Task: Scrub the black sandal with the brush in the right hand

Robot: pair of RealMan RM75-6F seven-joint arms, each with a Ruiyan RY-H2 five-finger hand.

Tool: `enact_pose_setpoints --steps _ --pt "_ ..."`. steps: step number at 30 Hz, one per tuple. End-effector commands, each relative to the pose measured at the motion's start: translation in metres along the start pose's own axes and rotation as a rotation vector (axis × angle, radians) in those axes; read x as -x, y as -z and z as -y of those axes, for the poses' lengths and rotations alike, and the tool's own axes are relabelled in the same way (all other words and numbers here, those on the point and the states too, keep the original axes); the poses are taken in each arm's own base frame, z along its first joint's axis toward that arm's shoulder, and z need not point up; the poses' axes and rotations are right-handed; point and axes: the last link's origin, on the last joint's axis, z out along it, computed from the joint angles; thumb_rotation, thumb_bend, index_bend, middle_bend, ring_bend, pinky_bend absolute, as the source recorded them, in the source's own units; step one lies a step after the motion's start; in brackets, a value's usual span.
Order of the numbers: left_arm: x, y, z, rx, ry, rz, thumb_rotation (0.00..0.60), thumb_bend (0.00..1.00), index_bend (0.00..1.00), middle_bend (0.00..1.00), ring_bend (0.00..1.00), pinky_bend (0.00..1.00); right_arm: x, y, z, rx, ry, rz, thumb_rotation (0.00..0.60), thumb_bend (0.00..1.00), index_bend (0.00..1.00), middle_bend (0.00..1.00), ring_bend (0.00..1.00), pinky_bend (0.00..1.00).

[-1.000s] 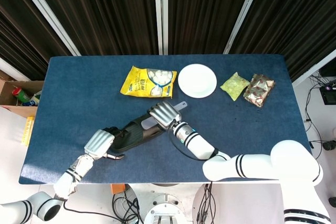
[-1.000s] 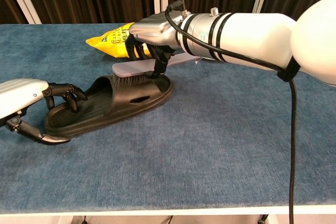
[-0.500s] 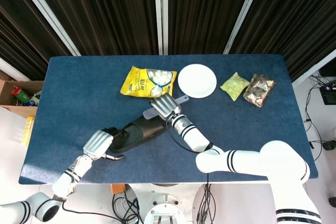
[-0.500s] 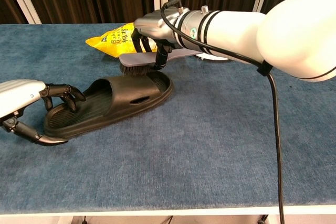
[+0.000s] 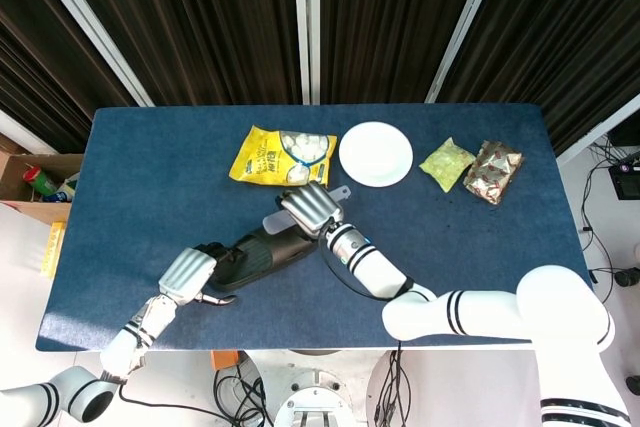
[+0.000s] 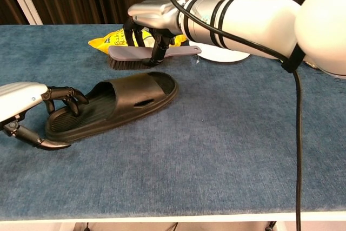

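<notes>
Gripped in the right hand (image 6: 154,22), the brush (image 6: 141,57) has lifted off and behind the black sandal (image 6: 113,104), seemingly between strokes, while the left hand (image 6: 33,109) pins its heel.

Black rubber sandal (image 6: 116,104); grey-handled, dark-bristled brush (image 6: 145,57); yellow snack bag (image 5: 281,156); white round plate (image 5: 375,154); blue tablecloth (image 6: 227,133).
</notes>
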Motion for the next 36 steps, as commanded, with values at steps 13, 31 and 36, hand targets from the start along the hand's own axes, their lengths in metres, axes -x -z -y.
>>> enact_pose_setpoints --steps 13,31,36 --pt "0.003 -0.001 0.002 -0.002 0.004 0.012 0.399 0.16 0.24 0.36 0.31 0.43 0.019 0.006 0.014 -0.036 -0.01 0.056 0.6 0.5 0.99 0.76 0.66 0.66" --pt "0.002 0.0 0.004 -0.009 0.008 0.011 0.399 0.16 0.24 0.36 0.31 0.43 0.019 -0.022 -0.001 0.085 0.089 -0.007 0.6 0.5 1.0 0.76 0.66 0.66" --pt "0.001 0.001 0.004 -0.007 0.006 0.005 0.397 0.16 0.24 0.36 0.31 0.42 0.014 -0.018 -0.008 0.11 0.089 -0.026 0.6 0.5 1.0 0.76 0.66 0.66"
